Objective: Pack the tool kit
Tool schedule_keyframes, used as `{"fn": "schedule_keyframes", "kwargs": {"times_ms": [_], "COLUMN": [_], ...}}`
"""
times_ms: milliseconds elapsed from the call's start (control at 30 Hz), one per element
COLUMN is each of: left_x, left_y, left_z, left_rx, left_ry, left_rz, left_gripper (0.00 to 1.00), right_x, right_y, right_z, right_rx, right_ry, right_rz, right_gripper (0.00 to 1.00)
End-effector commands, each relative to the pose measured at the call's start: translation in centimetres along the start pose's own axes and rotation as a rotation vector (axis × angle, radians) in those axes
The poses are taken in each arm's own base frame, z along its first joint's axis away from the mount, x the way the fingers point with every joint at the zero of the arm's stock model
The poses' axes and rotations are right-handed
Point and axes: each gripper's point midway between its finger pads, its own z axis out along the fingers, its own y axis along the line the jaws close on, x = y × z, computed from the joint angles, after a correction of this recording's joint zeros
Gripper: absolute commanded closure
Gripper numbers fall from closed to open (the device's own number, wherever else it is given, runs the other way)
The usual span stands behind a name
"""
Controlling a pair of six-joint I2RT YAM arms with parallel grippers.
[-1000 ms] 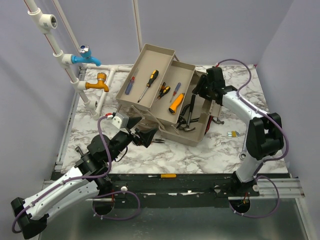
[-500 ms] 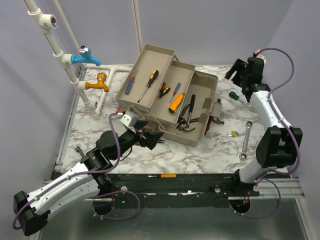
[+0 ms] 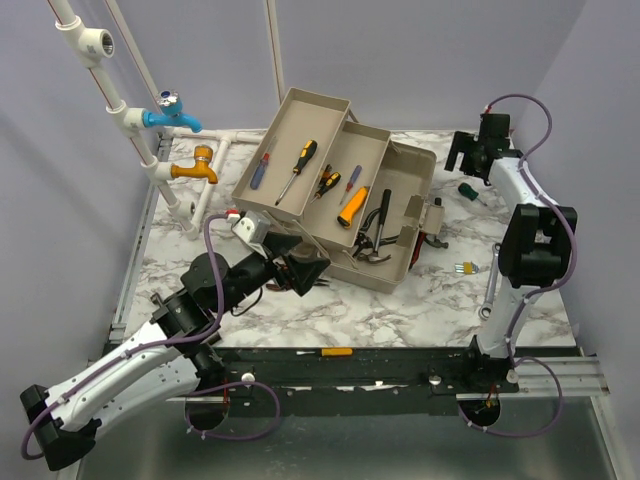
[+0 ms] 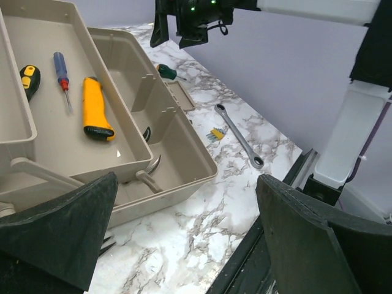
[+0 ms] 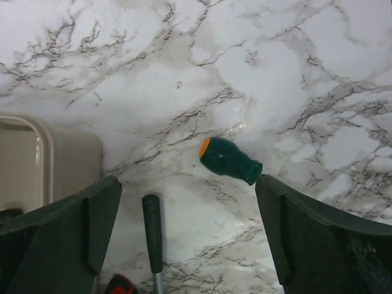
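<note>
Marble table [image 3: 400, 310], lilac walls on three sides. Right gripper [image 5: 185, 179]: jaws wide apart, empty, over the far right part of the table; a green stubby screwdriver [image 5: 229, 162] lies on the marble below, between the two fingers. Left gripper [image 4: 187, 179]: jaws wide apart, empty, facing the toolbox's near corner, close to it. Toolbox [image 3: 412, 180]: mid-table, open, trays folded out to the far left. Upper tray [image 3: 300, 115]: two screwdrivers. Lower tray [image 3: 372, 150]: yellow-handled tool [image 3: 352, 207], small screwdrivers. Base: dark pliers [image 3: 375, 238]. Loose on the marble right of the box: wrench [image 3: 492, 285], small yellow item [image 3: 464, 267]. Back left: white pipes [image 3: 135, 125] with blue and orange taps.
</note>
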Motion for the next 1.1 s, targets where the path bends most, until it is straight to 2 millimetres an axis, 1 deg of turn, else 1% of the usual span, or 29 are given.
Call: {"fn": "schedule_keyframes", "kwargs": {"times_ms": [0,100,167,233,400,500,567,700,733,800,933,967,1033,1067], "left_x": [-0.3,-1.1,-1.7,-2.2,-4.2,-5.6,-6.6,-8.2,-8.5,-8.8,-8.8,-8.7,-8.6,-8.7], "left_y": [-1.2,-1.2,-1.1,-1.1,-0.3,0.0,0.2,0.2,0.2,0.3,0.4,0.4,0.5,0.5], "left_z": [-0.1,-0.2,-0.3,-0.4,-1.1,-1.5,-1.8,-2.4,-2.5,-2.6,-2.6,-2.7,-2.7,-2.8], "left_rx": [0.027,0.012,-0.001,-0.016,-0.083,-0.118,-0.141,-0.166,-0.169,-0.176,-0.182,-0.185,-0.187,-0.185], "left_ry": [0.052,0.049,0.042,0.038,0.005,-0.007,-0.014,-0.038,-0.042,-0.045,-0.044,-0.046,-0.049,-0.054], "left_rz": [-0.021,-0.015,-0.009,0.0,0.043,0.089,0.116,0.154,0.16,0.165,0.164,0.163,0.161,0.159], "left_gripper": [0.01,0.01,0.01,0.01,0.01,0.01,0.01,0.01,0.01,0.01,0.01,0.01,0.01,0.01], "right_x": [0.1,1.0,1.7,2.6,4.8,6.0,6.8,7.7,7.8,8.0,7.9,7.6,6.9,6.5], "right_y": [-1.2,-1.5,-2.2,-2.8,-4.0,-5.3,-5.4,-5.5,-5.4,-5.3,-4.0,-3.7,-3.4,-3.3], "right_z": [1.4,3.0,4.2,5.1,6.6,7.5,8.0,8.7,8.8,8.9,8.2,7.8,7.0,6.6], "right_rx": [0.03,0.021,0.029,-0.001,-0.007,0.034,0.023,0.007,0.0,-0.02,-0.086,-0.099,-0.109,-0.108], "right_ry": [0.053,0.109,0.152,0.19,0.259,0.298,0.321,0.34,0.34,0.344,0.347,0.339,0.322,0.313], "right_rz": [-0.14,-0.213,-0.216,-0.22,-0.247,-0.25,-0.249,-0.251,-0.252,-0.244,-0.221,-0.211,-0.193,-0.186], "right_gripper": [0.0,0.0,0.0,0.01,0.03,0.04,0.08,0.14,0.17,0.29,0.6,0.68,0.87,0.92]}}
